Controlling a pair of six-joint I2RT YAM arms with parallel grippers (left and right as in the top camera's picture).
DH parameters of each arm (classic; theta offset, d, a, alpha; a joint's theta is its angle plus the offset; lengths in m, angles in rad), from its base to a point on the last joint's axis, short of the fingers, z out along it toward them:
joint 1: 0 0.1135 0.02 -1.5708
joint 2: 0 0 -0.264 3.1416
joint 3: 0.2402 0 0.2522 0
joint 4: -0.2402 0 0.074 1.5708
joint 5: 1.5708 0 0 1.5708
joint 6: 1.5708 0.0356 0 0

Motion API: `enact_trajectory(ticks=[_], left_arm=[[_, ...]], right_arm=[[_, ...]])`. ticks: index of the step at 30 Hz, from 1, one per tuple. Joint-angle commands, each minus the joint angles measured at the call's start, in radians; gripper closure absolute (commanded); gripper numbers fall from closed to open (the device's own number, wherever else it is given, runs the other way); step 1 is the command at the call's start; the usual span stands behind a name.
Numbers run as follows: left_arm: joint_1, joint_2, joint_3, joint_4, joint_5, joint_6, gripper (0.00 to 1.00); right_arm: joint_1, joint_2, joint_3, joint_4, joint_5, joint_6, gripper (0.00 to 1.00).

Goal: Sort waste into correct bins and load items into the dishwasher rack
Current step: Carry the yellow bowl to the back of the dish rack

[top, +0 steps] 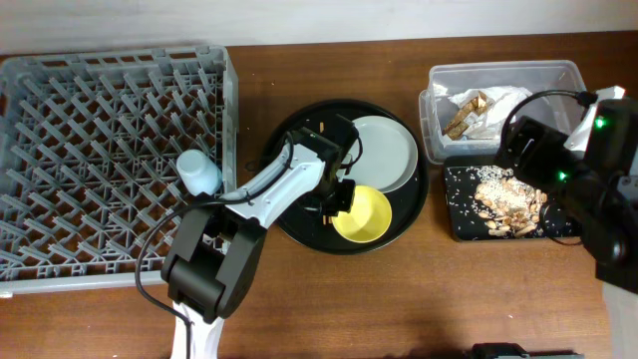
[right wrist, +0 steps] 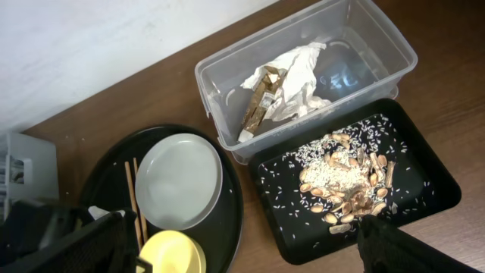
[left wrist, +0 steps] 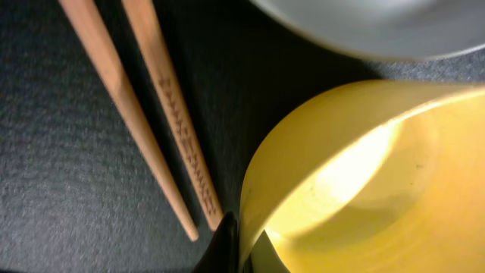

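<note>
My left gripper (top: 337, 197) (left wrist: 242, 254) is shut on the near rim of the yellow bowl (top: 367, 214) (left wrist: 356, 174), one finger outside and one inside. The bowl sits on the large round black tray (top: 299, 229) beside the grey-green plate (top: 384, 155) and the chopsticks (left wrist: 129, 114) (right wrist: 130, 193). The blue cup (top: 199, 172) stands at the right edge of the dishwasher rack (top: 100, 130). My right gripper (right wrist: 250, 254) is open and empty, high over the bins. The clear tub (top: 558, 75) holds napkins (top: 488, 105); the black tray (top: 459, 224) holds food scraps and rice (top: 503, 199). The pink cup is out of view.
The rack fills the left of the table. A white wall runs along the far edge. The right arm's body (top: 608, 170) hangs over the right side of both bins. Bare brown table lies in front of the round tray.
</note>
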Motion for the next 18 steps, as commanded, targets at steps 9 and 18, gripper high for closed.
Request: enact_trajectory(ticks=[9, 18], left_arm=[[0.069, -0.021, 0.447, -0.302, -0.198, 0.055, 0.99], [0.151, -0.029, 0.627, -0.399, -0.311, 0.066, 0.99]], right_arm=[[-0.005, 0.159, 0.008, -0.002, 0.019, -0.004, 0.02], [-0.004, 0.385, 0.008, 0.042, -0.047, 0.040, 0.02]])
